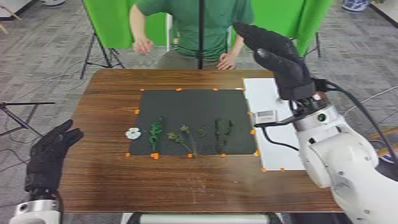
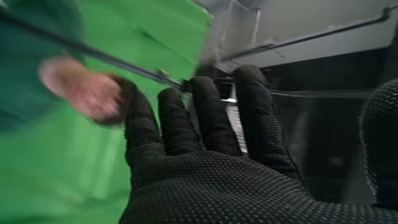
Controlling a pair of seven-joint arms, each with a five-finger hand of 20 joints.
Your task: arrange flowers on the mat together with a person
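Clock directions were taken from the centre of the dark mat [image 1: 191,107], 12 o'clock pointing away from me across the brown wooden table [image 1: 107,185]. My right hand [image 1: 289,75] was raised between 1 and 2 o'clock, its fingertips directed toward the far side. In the right wrist view, my right hand [image 2: 213,187] was open and empty: the fingers were straight, set slightly apart, with the thumb [image 2: 384,145] held well away from them. My left hand [image 1: 49,152] lay off toward 8 o'clock, open, its fingers extended.

The flowers were distributed as follows. A white flower [image 1: 132,133] sat at the mat's edge, between 8 and 9 o'clock. A bright green sprig [image 1: 155,134] lay on the mat at 8 o'clock, and thin branching stems [image 1: 184,140] at 6. A darker sprig [image 1: 222,134], probably leafy though faint against the mat, lay at 4 o'clock. A white sheet [image 1: 278,150] adjoined the mat at 3 o'clock.
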